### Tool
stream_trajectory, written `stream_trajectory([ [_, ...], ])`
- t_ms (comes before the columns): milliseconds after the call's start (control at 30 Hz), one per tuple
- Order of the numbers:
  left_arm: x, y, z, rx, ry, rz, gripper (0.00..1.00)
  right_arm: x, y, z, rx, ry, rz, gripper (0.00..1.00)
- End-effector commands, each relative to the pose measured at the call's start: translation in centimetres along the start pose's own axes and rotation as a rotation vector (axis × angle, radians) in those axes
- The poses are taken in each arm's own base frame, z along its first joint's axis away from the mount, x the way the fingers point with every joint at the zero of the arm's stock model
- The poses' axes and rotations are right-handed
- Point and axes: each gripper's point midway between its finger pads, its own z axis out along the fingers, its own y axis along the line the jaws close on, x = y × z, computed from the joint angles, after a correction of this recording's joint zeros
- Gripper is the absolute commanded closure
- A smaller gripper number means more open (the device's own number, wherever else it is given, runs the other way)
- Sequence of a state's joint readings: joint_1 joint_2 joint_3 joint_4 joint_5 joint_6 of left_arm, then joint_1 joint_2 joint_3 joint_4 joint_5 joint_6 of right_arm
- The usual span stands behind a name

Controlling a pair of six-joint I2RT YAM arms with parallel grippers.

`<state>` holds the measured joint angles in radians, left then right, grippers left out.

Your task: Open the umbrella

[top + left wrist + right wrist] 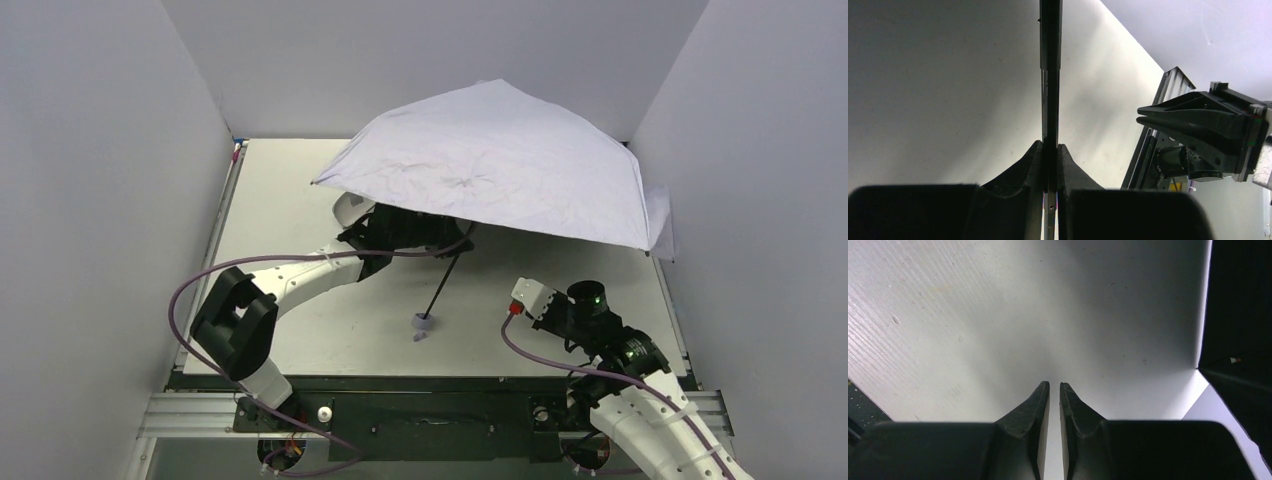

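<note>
The umbrella's pale lavender canopy [490,165] is spread wide over the back right of the table, tilted with its near rim low. Its thin black shaft [447,280] slants down to the small lavender knob handle [422,324], which rests on the table. My left gripper [1050,145] reaches under the canopy and is shut on the shaft [1050,50]. My right gripper [556,322] hovers at the front right, clear of the umbrella. In its wrist view its fingers [1054,385] stand almost together with nothing between them. The canopy's dark underside [1238,305] fills that view's right edge.
White walls close in the table [290,200] on the left, back and right; the canopy nearly touches the right wall. A metal rail [450,400] runs along the near edge. My right arm [1208,125] shows in the left wrist view.
</note>
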<state>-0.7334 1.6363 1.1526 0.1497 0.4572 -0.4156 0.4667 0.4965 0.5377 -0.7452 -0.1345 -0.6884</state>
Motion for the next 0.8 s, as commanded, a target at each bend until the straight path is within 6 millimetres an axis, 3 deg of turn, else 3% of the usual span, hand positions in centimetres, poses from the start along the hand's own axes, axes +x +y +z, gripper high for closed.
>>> stream_trajectory([
  [0,-2.7,-0.5,-1.6,-0.040,-0.135,-0.009,1.00,-0.8,-0.7,0.7,0.026,-0.022,0.003,0.90],
  [133,-2.0,0.6,-2.3,-0.092,-0.135,-0.010,1.00,-1.3,-1.0,0.9,0.027,-0.035,-0.003,0.90],
  [200,-1.5,0.7,-2.6,-0.102,-0.128,0.003,0.93,-1.5,-1.1,0.9,0.026,-0.038,-0.006,0.90],
  [333,-0.8,1.4,-3.9,-0.145,-0.101,0.068,0.51,-1.9,-1.3,0.8,0.020,-0.041,-0.010,0.90],
  [567,2.1,4.5,-7.7,-0.255,0.049,0.223,0.31,-2.6,-1.1,0.9,-0.004,-0.061,-0.028,0.90],
  [767,5.2,6.9,-12.0,-0.328,0.242,0.450,0.07,-3.2,-0.8,1.5,-0.029,-0.070,-0.041,0.90],
])
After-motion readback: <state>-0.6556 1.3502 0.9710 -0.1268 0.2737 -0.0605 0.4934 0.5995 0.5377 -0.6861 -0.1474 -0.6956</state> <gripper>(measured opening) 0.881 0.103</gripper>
